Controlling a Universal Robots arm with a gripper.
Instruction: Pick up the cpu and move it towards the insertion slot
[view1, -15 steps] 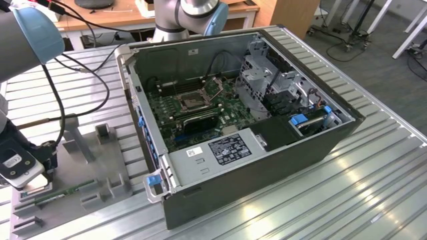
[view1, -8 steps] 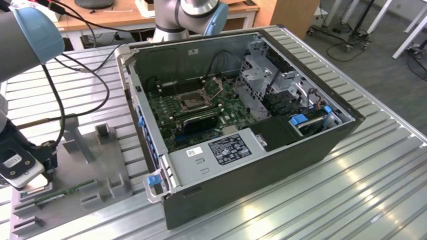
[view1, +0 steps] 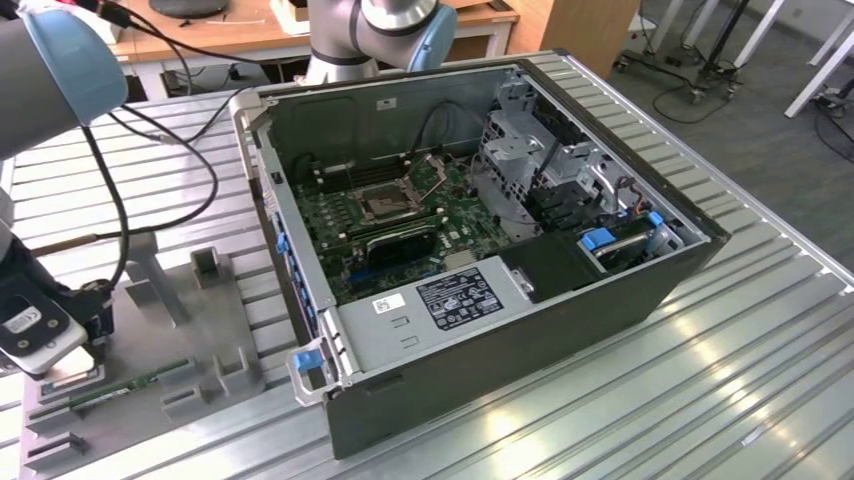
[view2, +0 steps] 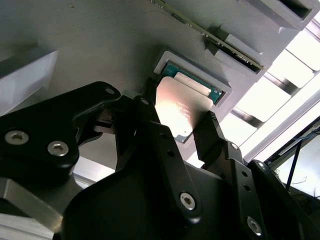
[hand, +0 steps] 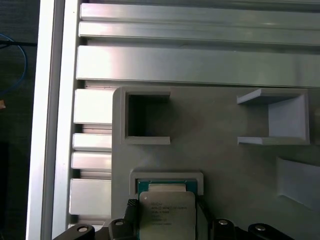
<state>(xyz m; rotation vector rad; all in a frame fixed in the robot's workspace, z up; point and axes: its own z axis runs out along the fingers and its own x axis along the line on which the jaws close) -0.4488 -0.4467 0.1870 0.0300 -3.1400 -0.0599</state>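
Holding the cpu (hand: 167, 216) clamped by opposite edges in the gripper (view2: 178, 107), over the grey fixture pocket (hand: 167, 176), well apart from the insertion slot (view1: 387, 205).

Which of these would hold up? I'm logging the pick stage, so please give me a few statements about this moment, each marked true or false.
1. The cpu sits between the fingers of the end effector. True.
2. The cpu rests in the slot. False: it is at a pocket of the grey fixture, outside the case, and the slot's dark centre is bare.
3. The case lies with its side open, so the board faces up. True.
4. The end effector grips the memory stick. False: the stick lies on the fixture, and the fingers close on the cpu.
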